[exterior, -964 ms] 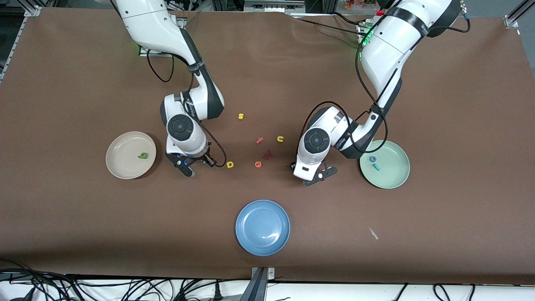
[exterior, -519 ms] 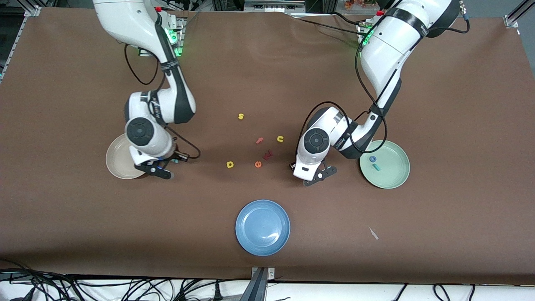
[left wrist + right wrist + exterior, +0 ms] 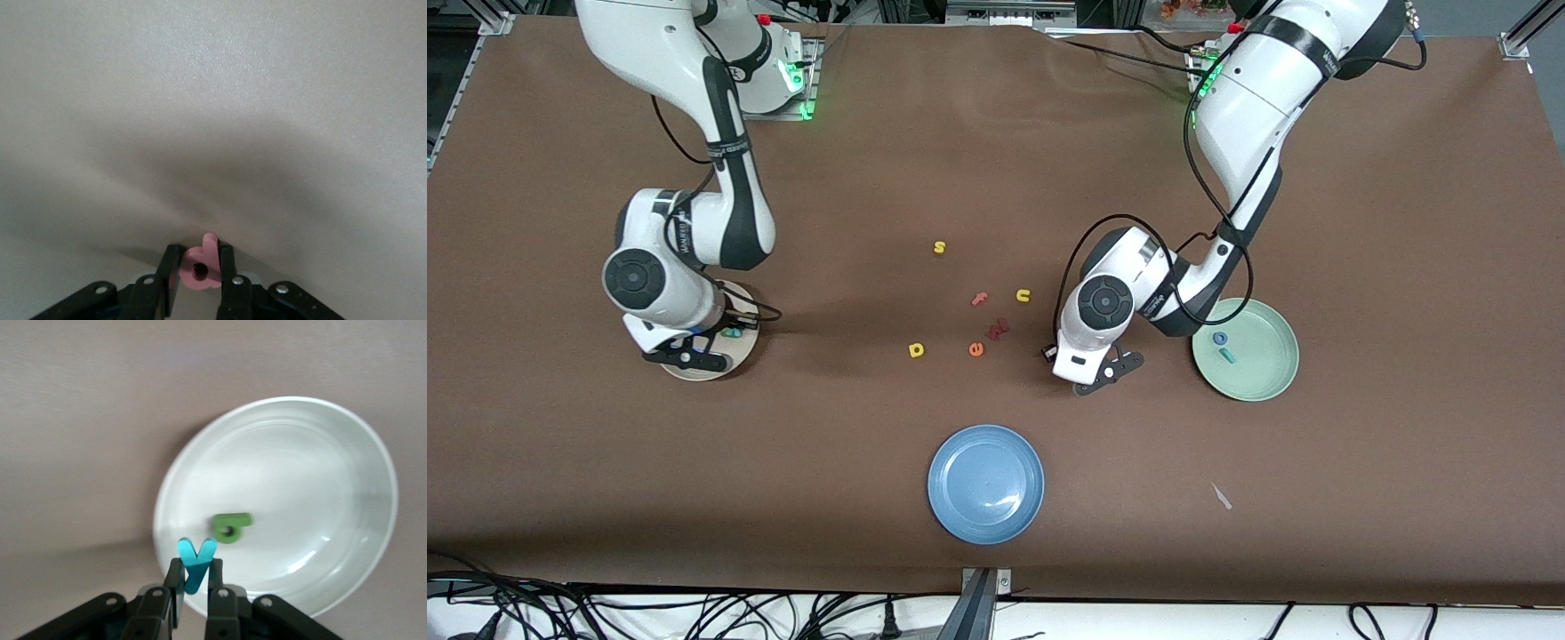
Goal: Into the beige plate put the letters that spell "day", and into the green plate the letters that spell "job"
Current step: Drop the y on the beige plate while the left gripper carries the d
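Under right arm, beige plate [image 3: 740, 354] half hidden

I see matt brown cloth-like surface [image 3: 1360, 222], glossy smooth beige plate [image 3: 347, 453], green plate [image 3: 1272, 378] smooth with slight sheen, foam-looking matt pink-red b [image 3: 202, 269] and teal y [image 3: 196, 564], black plastic fingers [image 3: 216, 583].

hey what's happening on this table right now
Two arms sort foam letters into plates. The right gripper holds the teal y over the beige plate, where the green a lies. The left gripper pinches the pink b at the table. The green plate holds two letters.
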### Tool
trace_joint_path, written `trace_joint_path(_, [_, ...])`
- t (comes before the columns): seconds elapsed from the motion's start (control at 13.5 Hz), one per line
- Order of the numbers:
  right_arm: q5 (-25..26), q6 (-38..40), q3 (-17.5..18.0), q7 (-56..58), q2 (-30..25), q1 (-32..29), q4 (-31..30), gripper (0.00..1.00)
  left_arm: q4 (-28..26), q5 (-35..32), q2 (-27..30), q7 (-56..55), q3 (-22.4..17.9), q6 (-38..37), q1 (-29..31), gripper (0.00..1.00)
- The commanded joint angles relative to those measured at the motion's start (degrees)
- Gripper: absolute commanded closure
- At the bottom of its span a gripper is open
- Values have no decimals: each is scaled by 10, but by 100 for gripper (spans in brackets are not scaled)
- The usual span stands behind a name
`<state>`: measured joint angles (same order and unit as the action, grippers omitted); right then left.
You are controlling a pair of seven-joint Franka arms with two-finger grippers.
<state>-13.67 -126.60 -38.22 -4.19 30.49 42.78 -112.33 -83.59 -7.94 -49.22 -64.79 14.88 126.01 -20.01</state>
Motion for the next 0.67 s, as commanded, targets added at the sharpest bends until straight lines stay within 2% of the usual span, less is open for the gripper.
trace_joint_path(0.0, [0, -33, -6, 51, 13, -9, -13, 95, 1, 13, 2, 8, -4, -2, 0, 100])
trace_joint_path(0.07, [-1, -34, -6, 60, 22, -11, -11, 59, 4, 6, 4, 11, -4, -8, 8, 100])
trace_joint_path(0.15, [-7, -33, -6, 54, 23, -11, -9, 11, 4, 6, 14, 20, -4, -15, 14, 100])
trace_joint_path(0.22, [-12, -29, -5, 53, 19, -10, -7, 0, 5, 6, 19, 38, -4, -36, 20, 100])
trace_joint_path(0.59, [-23, 17, 2, 59, 17, -4, 32, 0, 0, 6, 81, 187, -4, -144, 79, 100])
